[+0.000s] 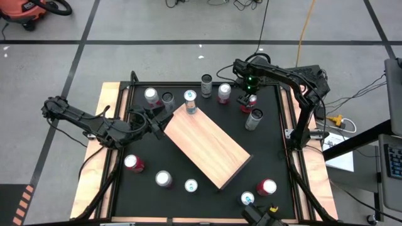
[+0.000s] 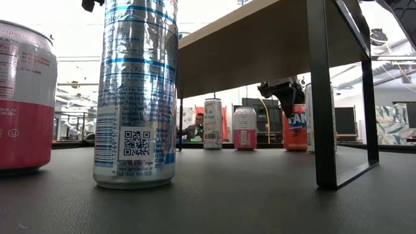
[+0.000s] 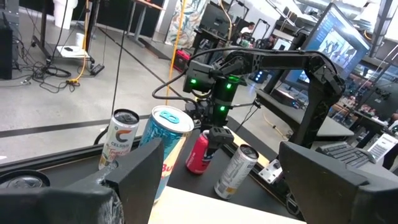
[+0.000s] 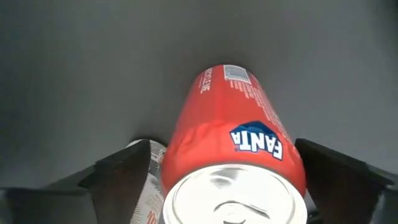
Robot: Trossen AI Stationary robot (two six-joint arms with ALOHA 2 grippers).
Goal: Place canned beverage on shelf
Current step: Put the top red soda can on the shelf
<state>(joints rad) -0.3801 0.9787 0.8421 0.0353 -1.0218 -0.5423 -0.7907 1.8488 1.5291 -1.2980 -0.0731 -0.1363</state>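
Right gripper (image 4: 217,180) fingers straddle the Fanta can (image 4: 239,143), wide, not gripping; off-centre closing could topple it; left gripper (image 1: 154,122) open, empty

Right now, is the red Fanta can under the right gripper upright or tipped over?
Upright. The Fanta can shows its top to the right wrist camera, and in the low view it stands on its base, with the right gripper around its top.
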